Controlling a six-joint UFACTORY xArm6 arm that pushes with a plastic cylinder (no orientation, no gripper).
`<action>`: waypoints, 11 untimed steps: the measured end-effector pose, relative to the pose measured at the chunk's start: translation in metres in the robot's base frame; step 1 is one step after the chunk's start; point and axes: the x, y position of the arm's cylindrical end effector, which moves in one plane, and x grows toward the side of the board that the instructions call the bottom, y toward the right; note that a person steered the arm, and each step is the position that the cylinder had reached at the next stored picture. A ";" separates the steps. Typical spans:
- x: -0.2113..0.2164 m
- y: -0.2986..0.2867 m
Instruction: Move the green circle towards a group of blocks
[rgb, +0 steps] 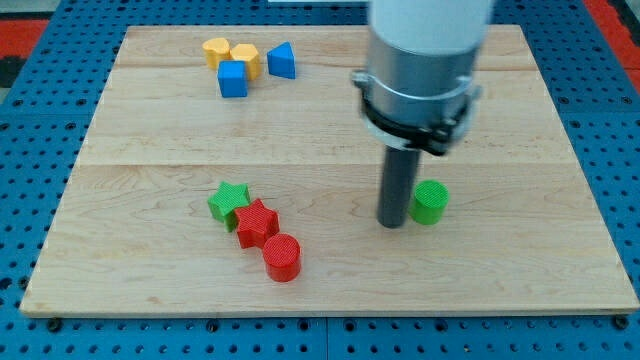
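You had no fingers to open or close here: your arm ended in a dark rod, so nothing was gripped. My tip (392, 224) rested on the wooden board (140, 150), just at the view's left of the green circle (430, 202), so close that you could not tell whether the two touched. The green circle stood right of centre, well apart from every other block. There were no containers on the board (only loose blocks). Toward the view's bottom left, a green star (228, 202), a red star (257, 221) and a red circle (282, 257) sat in a touching diagonal chain. At the view's top left, a yellow heart, a yellow hexagon (246, 58), a blue cube (233, 79) and a blue triangle (282, 61) clustered together.
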 end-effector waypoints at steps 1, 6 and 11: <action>0.008 0.036; -0.126 0.013; -0.191 -0.154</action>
